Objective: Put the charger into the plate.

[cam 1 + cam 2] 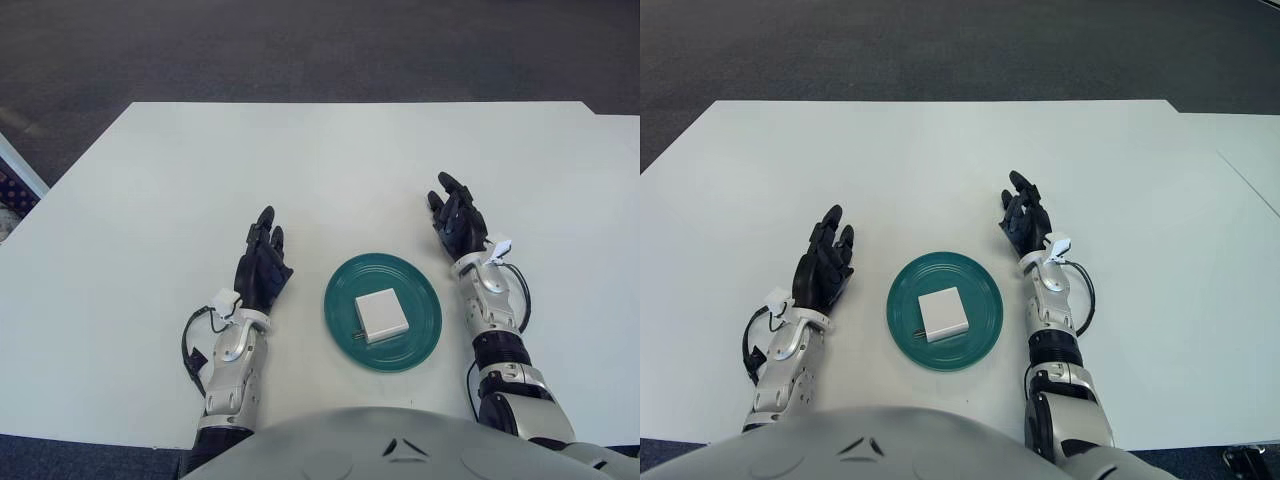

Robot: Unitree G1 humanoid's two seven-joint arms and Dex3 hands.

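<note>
A white square charger [381, 315] lies flat in the middle of the round teal plate [345, 288] near the table's front edge. My right hand [456, 218] shows just right of the plate, fingers stretched forward and holding nothing. On the plate's left side is my left hand [264, 264], also open and apart from the plate.
The white table [320, 160] stretches wide behind and to both sides of the plate. Dark carpet lies beyond its far edge. A second white surface [1250, 150] adjoins the table at the right.
</note>
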